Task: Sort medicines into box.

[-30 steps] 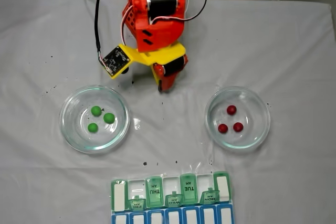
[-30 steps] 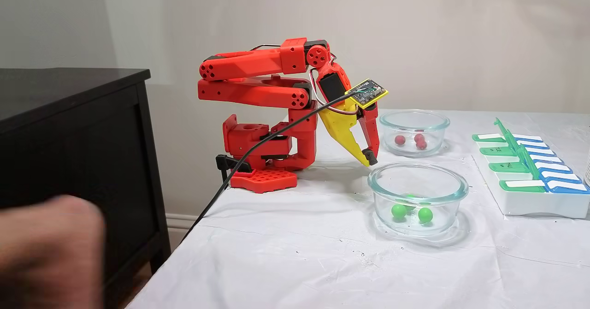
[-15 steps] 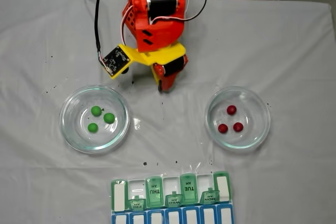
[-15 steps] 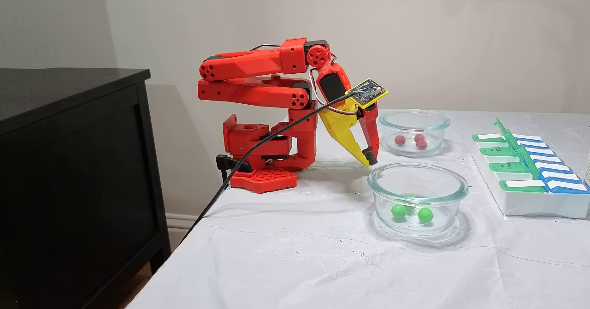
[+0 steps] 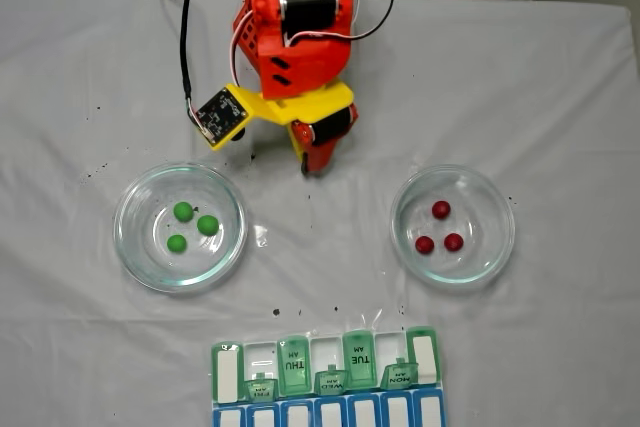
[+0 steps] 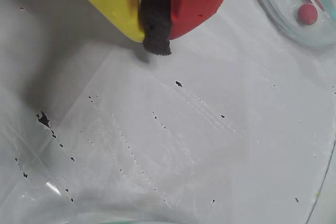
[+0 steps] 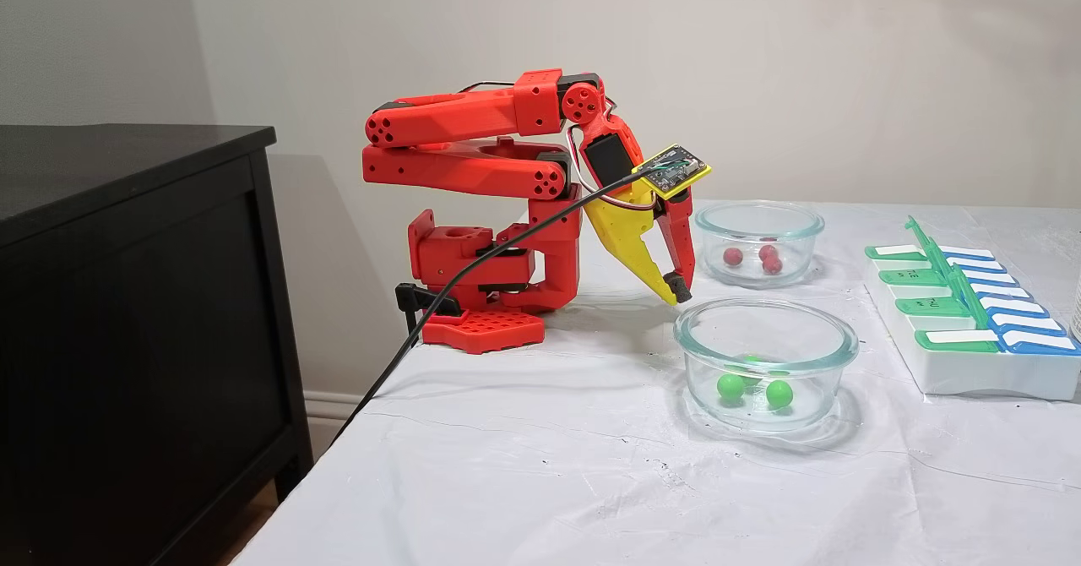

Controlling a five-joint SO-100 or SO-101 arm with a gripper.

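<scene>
A: How is the arm [image 7: 473, 152] posed?

B: It is folded back on itself above its base in the side fixed view, with the wrist bent down toward the white table cover [image 7: 549, 465]. The gripper [image 7: 676, 285] is held tip-down just above the cover, between the two glass dishes. In the wrist view the yellow finger and the red finger are seen pressed together on a dark foam pad [image 6: 156, 22], with nothing between them, so the gripper [image 6: 156, 24] is closed and empty.

A: Where is the box, and how is it laid?

B: The box [image 5: 327, 377] is set at the bottom edge of the top-down fixed view, its long axis running left to right. Some green lids are raised, and a blue row is seen below the green one.

A: And the medicines?

B: Three green balls [image 5: 188, 225] are held in the left dish [image 5: 130, 247] of that view, three red balls [image 5: 440, 230] in the right dish [image 5: 500, 247]. Both dishes are well apart from the box.
</scene>
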